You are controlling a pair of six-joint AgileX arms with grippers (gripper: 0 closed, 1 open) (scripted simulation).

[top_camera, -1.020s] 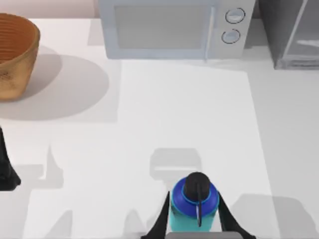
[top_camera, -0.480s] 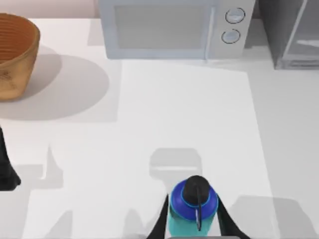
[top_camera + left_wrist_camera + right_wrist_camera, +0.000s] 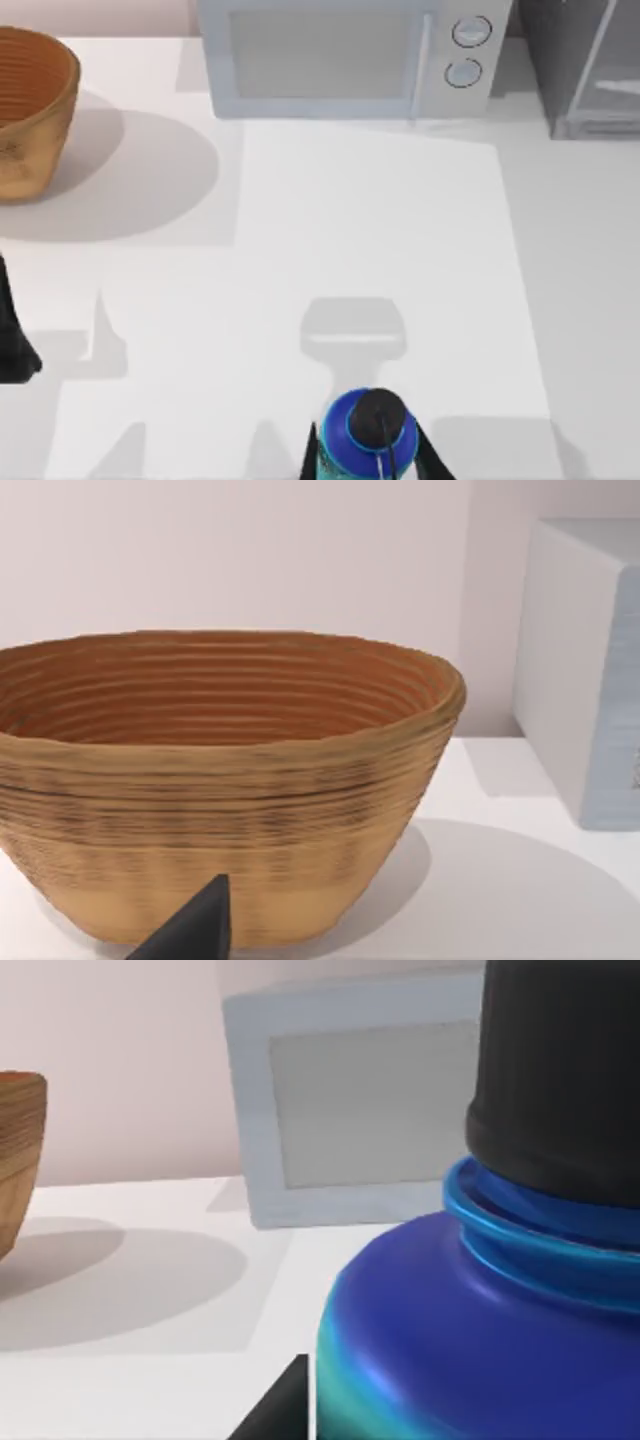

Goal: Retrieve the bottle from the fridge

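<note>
While the right gripper (image 3: 365,462) pinched the bottle (image 3: 367,440) upright at the worktop's (image 3: 300,250) near edge, well apart from the fridge (image 3: 585,65), the left arm sat parked far left.

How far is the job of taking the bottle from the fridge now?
Done: the bottle is out of the fridge, far from it at the table's near edge. In hand: the right gripper holds it between its fingers. Left: perhaps only setting it down. The left gripper sits parked at the left.
</note>
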